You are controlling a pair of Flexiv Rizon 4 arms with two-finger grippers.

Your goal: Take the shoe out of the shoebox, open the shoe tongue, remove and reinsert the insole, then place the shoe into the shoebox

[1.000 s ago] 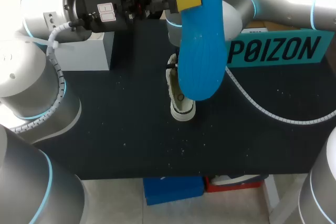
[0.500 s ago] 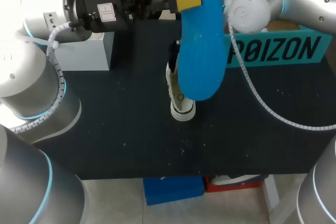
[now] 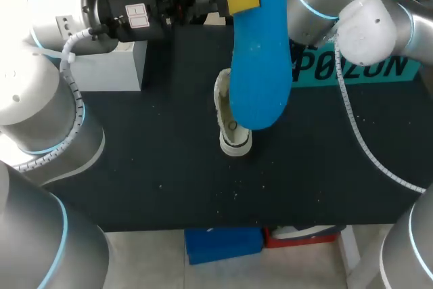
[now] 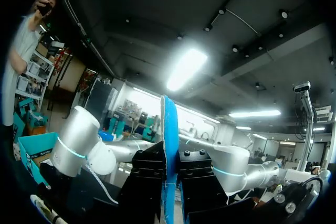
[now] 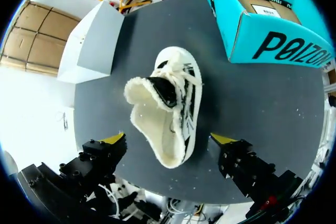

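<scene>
In the head view, the blue insole [image 3: 260, 52] is held upright in the air above the shoe [image 3: 230, 133] and hides most of it. Only a cream edge of the shoe and its end nearest the table's front are seen there. The right wrist view shows the whole shoe [image 5: 168, 114]. It is white with white laces, its cream-lined mouth is open wide, and it rests on the dark table [image 5: 273, 108].

The left wrist view alone shows the grip. The insole [image 4: 169, 145] is seen edge-on, pinched between the left jaws from both sides. In the head view one yellow fingertip [image 3: 243, 0] is laid against the insole's face.

The right jaws are spread wide, with a yellow tip [image 5: 113, 139] on either side of the shoe and above it, touching nothing. In the head view they cannot be made out behind the insole.

The teal shoebox [image 5: 262, 19] stands on the table beyond the shoe, apart from it. Only a tan inner surface and a white label are seen inside it. In the head view the shoebox [image 3: 365, 65] is partly covered by the right arm [image 3: 358, 25]. A white box [image 5: 92, 40] stands on the shoe's other side.
</scene>
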